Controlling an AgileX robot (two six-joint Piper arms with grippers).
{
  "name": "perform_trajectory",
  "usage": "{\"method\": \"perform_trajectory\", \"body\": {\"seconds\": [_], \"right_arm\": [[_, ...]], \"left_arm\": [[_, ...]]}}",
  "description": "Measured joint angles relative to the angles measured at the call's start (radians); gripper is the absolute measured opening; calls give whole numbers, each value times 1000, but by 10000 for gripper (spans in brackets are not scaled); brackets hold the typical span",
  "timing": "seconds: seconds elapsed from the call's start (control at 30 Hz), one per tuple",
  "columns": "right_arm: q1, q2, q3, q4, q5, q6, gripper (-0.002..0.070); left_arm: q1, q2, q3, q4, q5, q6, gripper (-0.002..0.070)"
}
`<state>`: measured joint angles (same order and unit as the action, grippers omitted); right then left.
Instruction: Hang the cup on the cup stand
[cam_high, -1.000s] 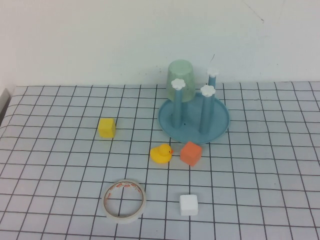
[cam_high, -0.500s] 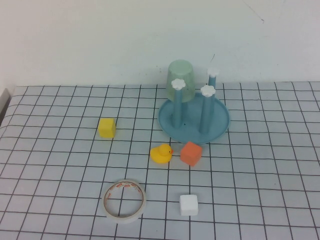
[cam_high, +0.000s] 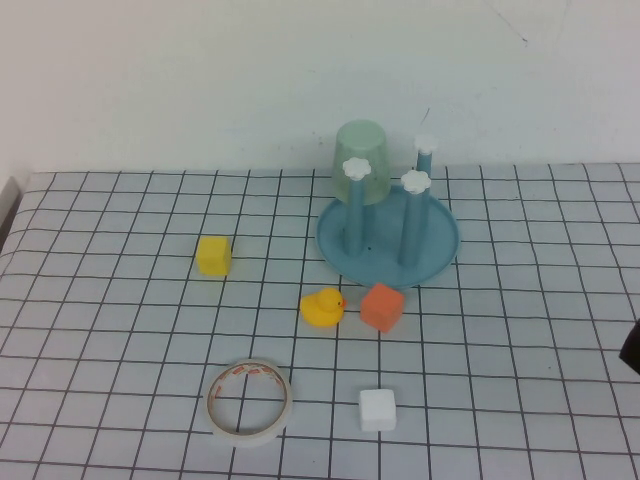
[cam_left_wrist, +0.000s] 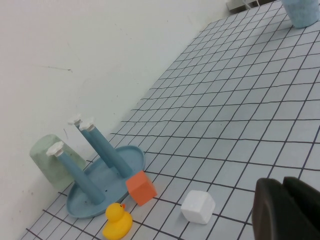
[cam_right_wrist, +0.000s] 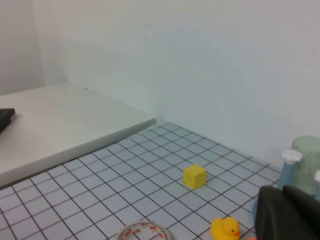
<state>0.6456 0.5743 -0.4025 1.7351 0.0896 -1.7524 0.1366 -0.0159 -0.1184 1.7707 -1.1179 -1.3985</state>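
On my white, black-gridded bench (cam_high: 120, 330), the pale mint-green plastic cup (cam_high: 362, 160) sits upside down over a peg of the round blue cup stand (cam_high: 388, 240). My left pincer (cam_left_wrist: 287, 210) and right pincer (cam_right_wrist: 287, 212) sit raised off to the sides; both are shut and empty.

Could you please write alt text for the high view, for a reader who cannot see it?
A mint-green cup sits upside down over a rear peg of the blue cup stand on a gridded table. In front lie a yellow cube, duck, orange cube, tape roll and white cube.
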Motion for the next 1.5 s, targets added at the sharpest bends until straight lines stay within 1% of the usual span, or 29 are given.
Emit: {"method": "perform_trajectory", "body": {"seconds": [0.1,0.17,0.27,0.33,0.4,0.43,0.47,0.53,0.67,0.77,0.87,0.97,1.07,1.2,1.4,1.5], "right_arm": [[0,-17,22,-13,-27,3,-1],[0,-40,36,-96,-57,82,-1],[0,-98,75,-339,-90,352,-1],[0,-144,118,-578,-107,600,-1],[-11,-184,165,-749,-117,817,-1],[-52,-244,222,-938,-118,1022,-1],[-77,-268,249,-990,-114,1104,-1],[-149,-323,292,-1086,-90,1215,-1],[-360,-456,374,-1298,-50,1394,-1],[-519,-552,423,-1498,-5,1583,-1],[-662,-582,428,-1657,54,1764,-1],[-758,-586,430,-1718,98,1826,-1],[-774,-586,430,-1735,124,1866,-1],[-767,-586,430,-1790,165,1934,-1],[-694,-586,426,-1932,230,2112,-1],[-673,-586,426,-1945,241,2129,-1]], "left_arm": [[0,0,0,0,0,0,0],[0,0,0,0,0,0,0],[0,0,0,0,0,0,0],[0,0,0,0,0,0,0],[0,0,0,0,0,0,0],[0,0,0,0,0,0,0],[0,0,0,0,0,0,0],[0,0,0,0,0,0,0],[0,0,0,0,0,0,0],[0,0,0,0,0,0,0],[0,0,0,0,0,0,0],[0,0,1,0,-2,0,0],[0,0,1,0,-2,0,0],[0,0,1,0,-4,0,0],[0,0,1,0,-4,-7,0],[0,0,1,0,-4,-10,0]]}}
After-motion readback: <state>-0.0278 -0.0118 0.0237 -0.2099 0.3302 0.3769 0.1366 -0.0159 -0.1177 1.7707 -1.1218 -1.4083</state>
